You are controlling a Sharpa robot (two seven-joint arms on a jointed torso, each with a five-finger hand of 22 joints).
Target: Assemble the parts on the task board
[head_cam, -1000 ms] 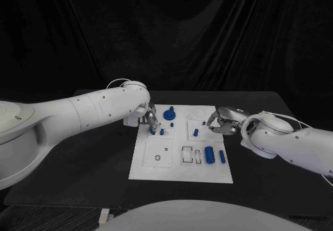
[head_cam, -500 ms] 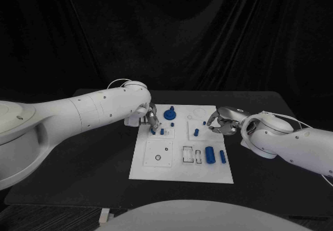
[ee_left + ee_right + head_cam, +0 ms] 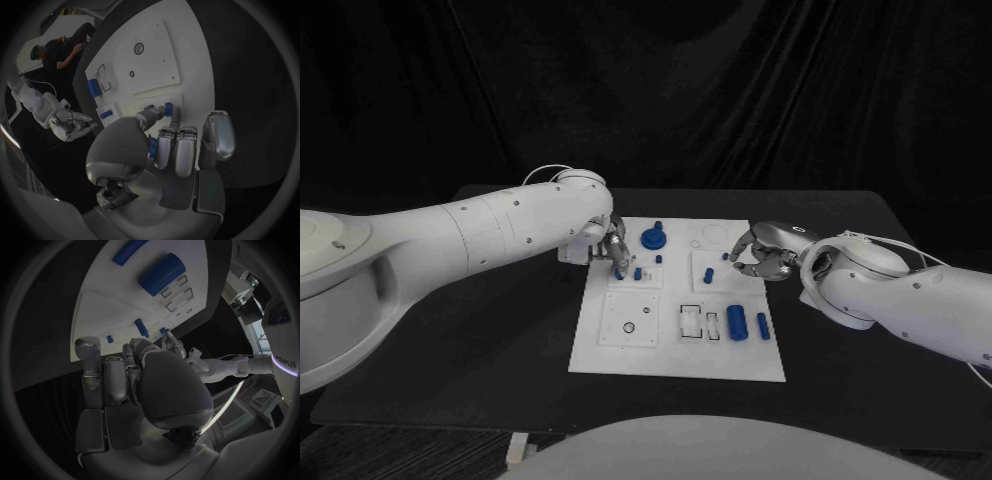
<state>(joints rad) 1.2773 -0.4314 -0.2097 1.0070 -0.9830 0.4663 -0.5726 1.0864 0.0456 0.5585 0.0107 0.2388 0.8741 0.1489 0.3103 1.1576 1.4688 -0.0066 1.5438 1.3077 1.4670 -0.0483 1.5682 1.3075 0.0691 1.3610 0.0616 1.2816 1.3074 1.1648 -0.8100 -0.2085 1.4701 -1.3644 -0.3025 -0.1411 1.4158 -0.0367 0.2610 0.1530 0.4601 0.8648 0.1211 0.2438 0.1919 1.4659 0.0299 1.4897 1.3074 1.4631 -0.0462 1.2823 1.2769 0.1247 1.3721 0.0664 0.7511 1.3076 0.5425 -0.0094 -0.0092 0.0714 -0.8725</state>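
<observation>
Left of centre in the head view, the left hand (image 3: 609, 248) sits low over the task board's (image 3: 678, 360) upper left corner, fingers pinched round a small blue peg (image 3: 619, 266), apparently to seat it upright beside another peg (image 3: 636, 272). Mid-board, two blue cylinders (image 3: 736, 323) lie flat, waiting. Right of centre, the right hand (image 3: 764, 255) hovers at the board's edge, fingers curled in, holding nothing visible, likely staying clear.

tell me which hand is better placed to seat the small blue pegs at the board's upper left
Left. The left hand already hovers with fingertips at the small blue pegs on the white task board; the right hand sits curled at the board's opposite edge.
</observation>
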